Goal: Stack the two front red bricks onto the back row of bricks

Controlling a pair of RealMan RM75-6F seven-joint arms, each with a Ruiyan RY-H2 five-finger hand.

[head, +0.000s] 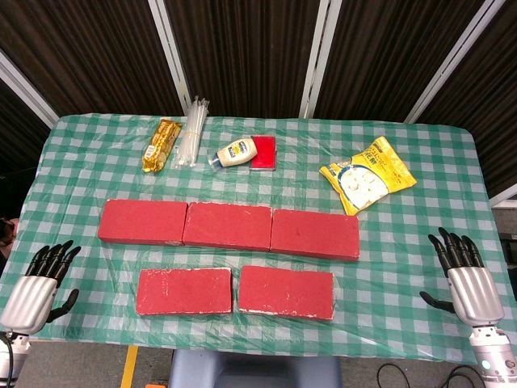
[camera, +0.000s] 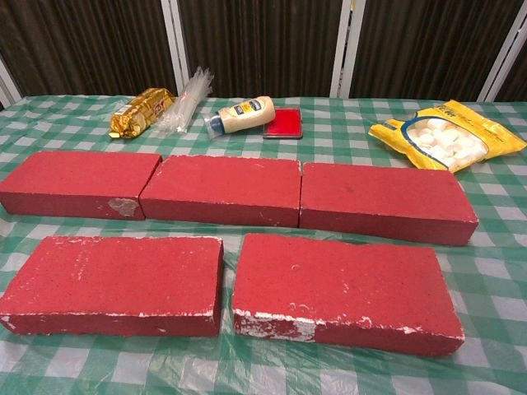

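Note:
Two red bricks lie side by side at the front: the left one [head: 184,291] [camera: 115,284] and the right one [head: 287,292] [camera: 346,292]. Behind them runs a back row of three red bricks: left [head: 143,221] [camera: 78,183], middle [head: 227,225] [camera: 222,189], right [head: 315,233] [camera: 383,201]. My left hand [head: 40,284] hovers open off the table's front left corner, fingers spread. At the front right, my right hand [head: 464,279] is open too, well clear of the bricks. Neither hand shows in the chest view.
A green checked cloth [head: 420,242] covers the table. At the back lie a gold snack packet [head: 161,145], a bundle of clear straws [head: 192,133], a mayonnaise bottle [head: 236,153], a red flat box [head: 263,153] and a yellow marshmallow bag [head: 367,175].

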